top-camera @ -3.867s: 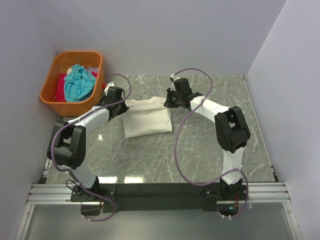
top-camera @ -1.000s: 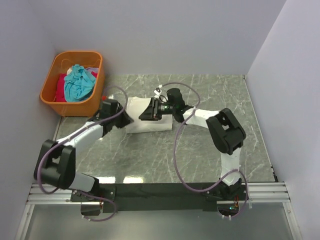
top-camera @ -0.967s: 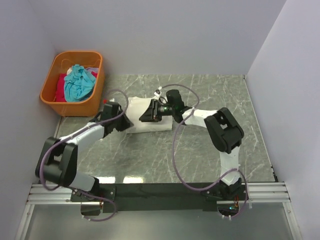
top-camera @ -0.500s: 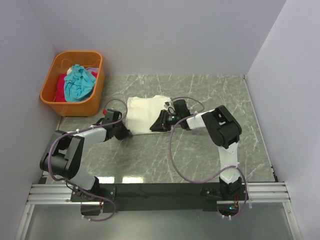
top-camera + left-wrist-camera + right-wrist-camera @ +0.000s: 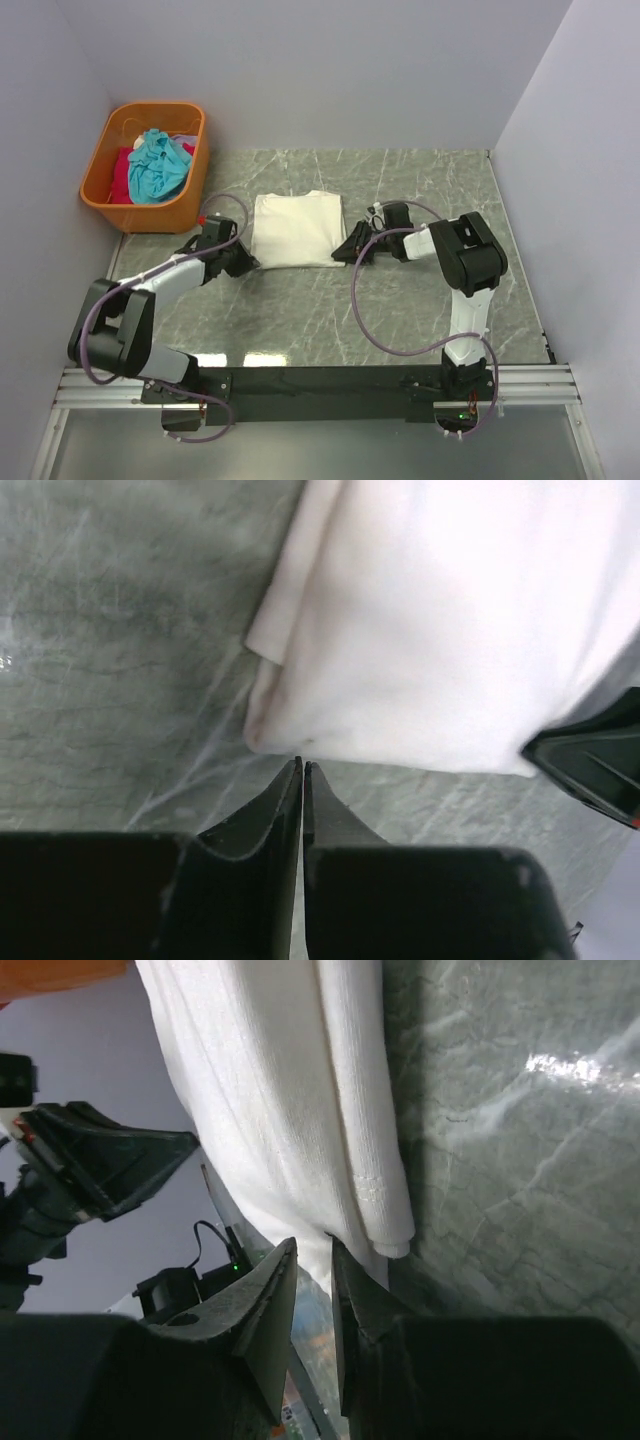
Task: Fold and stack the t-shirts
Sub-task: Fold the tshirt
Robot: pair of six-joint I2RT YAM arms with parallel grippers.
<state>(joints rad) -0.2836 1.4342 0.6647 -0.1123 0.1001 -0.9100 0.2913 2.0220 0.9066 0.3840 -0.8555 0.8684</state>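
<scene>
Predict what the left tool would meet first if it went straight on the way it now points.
Probably the folded cream cotton t-shirt: the left tool's shut tips sit just short of its near edge, though the gap is hard to judge.

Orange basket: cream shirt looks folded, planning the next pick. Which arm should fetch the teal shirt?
Left, likely: the orange basket holding the teal shirt sits on its side, beyond the left gripper; the right gripper is across the cream shirt.
</scene>
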